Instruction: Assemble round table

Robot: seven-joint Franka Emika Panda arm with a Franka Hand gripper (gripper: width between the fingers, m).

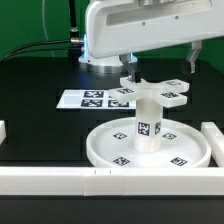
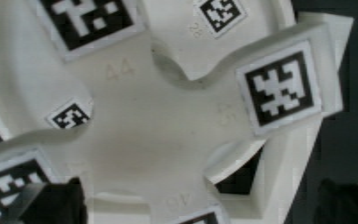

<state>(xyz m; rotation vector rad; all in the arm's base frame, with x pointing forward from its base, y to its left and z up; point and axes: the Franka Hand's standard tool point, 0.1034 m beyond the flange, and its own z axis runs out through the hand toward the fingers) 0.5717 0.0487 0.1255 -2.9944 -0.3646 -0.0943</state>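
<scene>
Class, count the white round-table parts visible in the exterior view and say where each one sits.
3. The round disc lies on the table beside the front rail; the cylinder post stands upright at its middle; the cross-shaped piece sits atop the post. Others may be hidden.

Cross piece (image 1: 158, 93) seemingly atop upright post (image 1: 148, 122)

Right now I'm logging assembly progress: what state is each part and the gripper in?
round disc: flat on the table, rim up.
cylinder post: upright on the disc.
cross-shaped piece: lying atop the post.
gripper: above the cross-shaped piece; open.
marker board: flat, bare.
</scene>
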